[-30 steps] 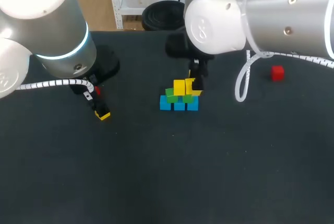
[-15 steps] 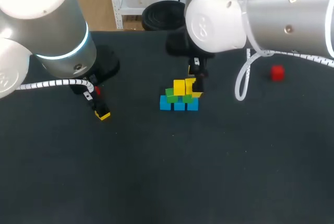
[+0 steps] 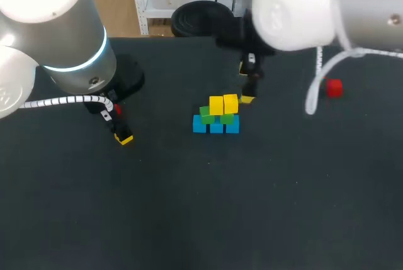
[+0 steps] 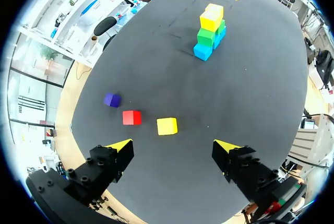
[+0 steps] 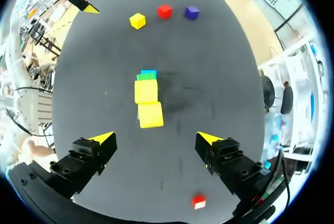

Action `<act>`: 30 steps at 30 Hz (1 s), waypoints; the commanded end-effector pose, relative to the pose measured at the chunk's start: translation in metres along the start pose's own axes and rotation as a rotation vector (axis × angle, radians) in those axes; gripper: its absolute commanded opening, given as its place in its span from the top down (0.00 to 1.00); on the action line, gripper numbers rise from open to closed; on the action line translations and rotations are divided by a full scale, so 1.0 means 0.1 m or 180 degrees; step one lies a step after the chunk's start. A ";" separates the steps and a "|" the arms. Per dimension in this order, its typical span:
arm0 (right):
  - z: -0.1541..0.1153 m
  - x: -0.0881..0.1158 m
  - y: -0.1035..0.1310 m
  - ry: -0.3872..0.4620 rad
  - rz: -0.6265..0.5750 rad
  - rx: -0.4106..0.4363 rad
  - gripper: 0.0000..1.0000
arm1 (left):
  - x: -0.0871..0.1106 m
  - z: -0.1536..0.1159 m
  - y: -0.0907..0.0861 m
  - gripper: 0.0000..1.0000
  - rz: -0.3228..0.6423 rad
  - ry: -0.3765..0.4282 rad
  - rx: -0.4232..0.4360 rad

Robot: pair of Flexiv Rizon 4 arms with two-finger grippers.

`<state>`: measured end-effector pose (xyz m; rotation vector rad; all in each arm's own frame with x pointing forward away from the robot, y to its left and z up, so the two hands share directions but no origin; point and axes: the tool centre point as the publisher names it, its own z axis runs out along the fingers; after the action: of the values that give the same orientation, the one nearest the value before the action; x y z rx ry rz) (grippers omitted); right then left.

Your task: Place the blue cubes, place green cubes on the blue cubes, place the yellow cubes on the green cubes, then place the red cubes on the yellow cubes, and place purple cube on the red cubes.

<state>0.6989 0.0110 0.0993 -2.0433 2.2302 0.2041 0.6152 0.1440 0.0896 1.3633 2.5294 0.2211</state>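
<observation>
The stack stands mid-table: three blue cubes (image 3: 216, 126) in a row, two green cubes (image 3: 216, 118) on them, two yellow cubes (image 3: 223, 104) on top. My right gripper (image 3: 247, 97) hangs open just behind and right of the stack; in its own view the right gripper (image 5: 155, 138) is above the yellow cubes (image 5: 148, 104), holding nothing. My left gripper (image 4: 173, 145) is open over a loose yellow cube (image 4: 167, 126), a red cube (image 4: 131, 117) and a purple cube (image 4: 111, 99). In the head view the left gripper (image 3: 121, 133) sits at the left.
A second red cube (image 3: 334, 87) lies alone at the right of the table, seen close by the right gripper as a red cube (image 5: 198, 201). The dark table (image 3: 208, 207) stretches wide toward the front.
My right gripper opened, left the second yellow cube on the green cubes, and rose away to the right and back. The left arm has not moved.
</observation>
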 end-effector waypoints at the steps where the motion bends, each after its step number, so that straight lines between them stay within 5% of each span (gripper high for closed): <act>1: -0.18 0.30 0.17 -0.0255 0.0101 0.0571 0.00 | 0.00 0.00 0.02 0.00 0.0008 -0.0002 0.0015; 30: -0.57 1.27 0.28 -0.0446 0.0597 0.1724 0.00 | 0.00 0.00 0.02 0.00 0.0008 -0.0002 0.0015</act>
<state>0.6690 -0.1113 0.1318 -1.6545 2.2087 0.0432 0.6152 0.1440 0.0896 1.3633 2.5294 0.2211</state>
